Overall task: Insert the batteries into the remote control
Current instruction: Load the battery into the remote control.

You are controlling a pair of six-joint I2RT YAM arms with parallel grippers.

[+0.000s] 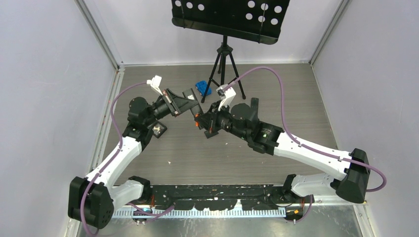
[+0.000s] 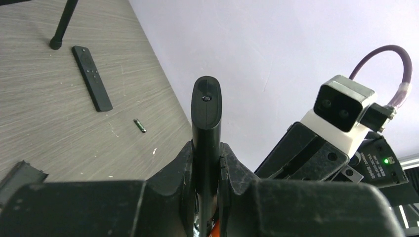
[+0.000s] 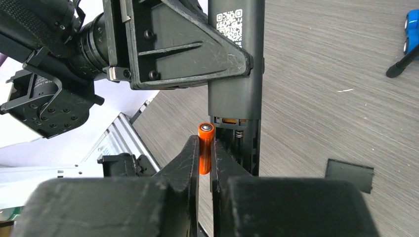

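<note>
Right jaws clamp orange battery | left jaws clamp remote control | battery beside open compartment

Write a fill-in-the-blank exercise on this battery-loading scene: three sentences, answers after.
1. The right end effector pinches a battery coloured ____.
2. The left end effector holds the remote control, whose battery compartment is ____.
3. Beside the spare remote on the table lies ____ loose dark battery.

Missing words: orange; open; one.
</note>
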